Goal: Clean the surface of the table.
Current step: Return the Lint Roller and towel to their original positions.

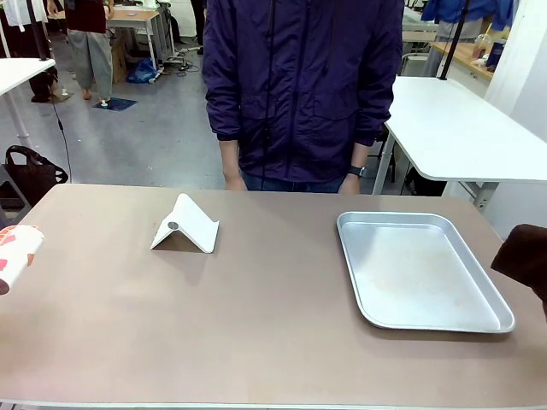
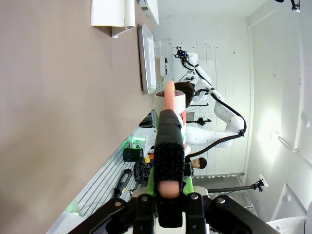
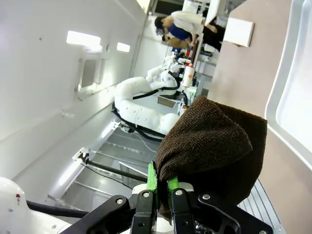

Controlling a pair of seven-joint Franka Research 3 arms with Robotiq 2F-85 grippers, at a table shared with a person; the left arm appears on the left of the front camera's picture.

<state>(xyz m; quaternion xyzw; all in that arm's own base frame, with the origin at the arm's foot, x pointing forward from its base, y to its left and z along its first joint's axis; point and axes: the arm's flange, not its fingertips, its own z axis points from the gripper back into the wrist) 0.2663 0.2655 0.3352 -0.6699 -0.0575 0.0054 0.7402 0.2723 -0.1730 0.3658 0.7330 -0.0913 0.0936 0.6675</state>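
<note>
The taupe-brown table (image 1: 256,333) stretches across the front view, and it also runs along the left wrist view as the table (image 2: 58,107). My left gripper (image 2: 168,117) is shut on a white cylinder with red print (image 2: 171,100). That cylinder (image 1: 17,256) hangs over the table's left edge. Over the table's right edge hangs a dark brown cloth (image 1: 523,254). My right gripper (image 3: 163,184) is shut on this cloth (image 3: 209,141), which covers its fingertips.
A silver metal tray (image 1: 425,219) lies on the right half of the table. A white folded stand (image 1: 186,224) sits left of centre. A person in a dark purple jacket (image 1: 299,85) stands at the far edge, hands hanging down. White-topped tables stand behind.
</note>
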